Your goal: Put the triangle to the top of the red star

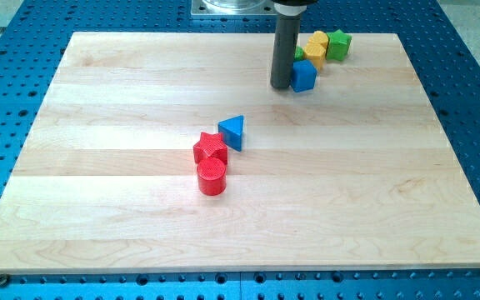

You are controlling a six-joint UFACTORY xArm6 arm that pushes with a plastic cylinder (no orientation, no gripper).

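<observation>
The blue triangle (233,132) is seen on the wooden board (98,167), touching the red star (209,147) at its upper right, with a red cylinder (212,177) just below the star. My tip (282,85) is placed well apart from them near the view's top, just left of a blue cube (304,75), behind which a yellow block (316,45) and a green star (337,44) are clustered. No jaws are carried by the rod.

Bright, even light falls from overhead. The pale wooden table (123,208) shows soft, short shadows and no glare. Everything looks sharp.
</observation>
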